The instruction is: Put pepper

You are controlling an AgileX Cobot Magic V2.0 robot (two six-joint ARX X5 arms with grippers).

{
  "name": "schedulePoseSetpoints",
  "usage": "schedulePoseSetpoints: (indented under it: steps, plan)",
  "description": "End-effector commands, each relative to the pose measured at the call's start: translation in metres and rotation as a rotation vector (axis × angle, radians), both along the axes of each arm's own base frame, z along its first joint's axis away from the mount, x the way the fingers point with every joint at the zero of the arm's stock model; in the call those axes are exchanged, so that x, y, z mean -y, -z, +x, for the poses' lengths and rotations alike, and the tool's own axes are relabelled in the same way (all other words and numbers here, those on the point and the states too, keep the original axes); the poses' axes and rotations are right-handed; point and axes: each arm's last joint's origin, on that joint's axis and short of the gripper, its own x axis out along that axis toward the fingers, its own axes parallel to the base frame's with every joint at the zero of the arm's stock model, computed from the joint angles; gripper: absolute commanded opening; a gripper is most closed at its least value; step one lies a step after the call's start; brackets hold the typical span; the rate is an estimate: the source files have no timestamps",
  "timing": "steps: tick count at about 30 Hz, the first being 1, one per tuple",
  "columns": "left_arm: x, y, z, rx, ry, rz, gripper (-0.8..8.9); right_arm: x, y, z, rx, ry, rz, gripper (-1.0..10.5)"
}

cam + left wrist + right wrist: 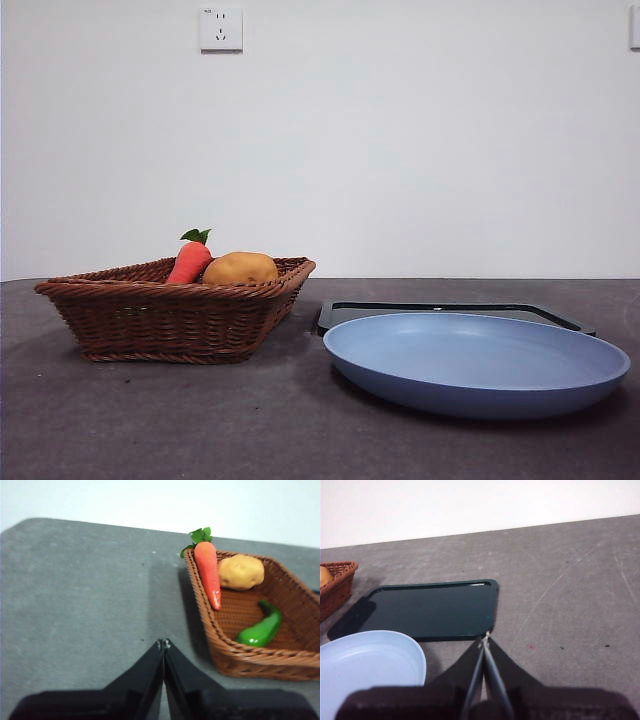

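**A:** Start big. What lay on the grey surface [200,420]?

**B:** A wicker basket [175,318] stood well back from the near edge. Beside it was a pale blue plate [476,362], with a dark tray [427,610] just behind that. No arm showed in the front view, as both were held low and drawn back out of it.

**A:** And the pepper?

**B:** The pepper [262,628] lay inside the basket against its near wall. It was apart from the potato [241,572] and from the carrot [208,573], which leaned along the rim. From the front the wall hid it entirely.

**A:** How would it handle?

**B:** It looked glossy and smooth, so I judged it slippery, and probably light and fairly stiff. It was curved and tapered at one end. I'd have taken it across the thick middle, not the thin tip, coming from above because the basket wall crowded one side.

**A:** Arm poses?

**B:** The left gripper [163,642] was held back short of the basket, pointing nearly level, fingers pressed together and holding nothing. It would have needed to open and shift over the basket. The right gripper [485,638] was held back short of the tray, pointing toward its corner near the plate, its fingers together too, and empty.
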Motion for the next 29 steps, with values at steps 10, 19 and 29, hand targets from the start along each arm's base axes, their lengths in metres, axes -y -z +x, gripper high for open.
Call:
schedulePoseSetpoints:
  steps: [10,19,29]
  plan:
    - [0.006,-0.003,-0.001,-0.021,0.19,-0.238,0.06,-0.001,-0.006,0.0,0.001,0.0,0.351,0.1]
    - [0.008,-0.041,-0.005,0.026,0.252,-0.255,0.06,-0.002,-0.048,-0.006,0.076,-0.03,0.381,0.1]
    - [0.011,-0.102,0.015,-0.088,0.406,-0.188,0.06,-0.006,-0.107,0.008,-0.069,-0.18,0.326,0.1]
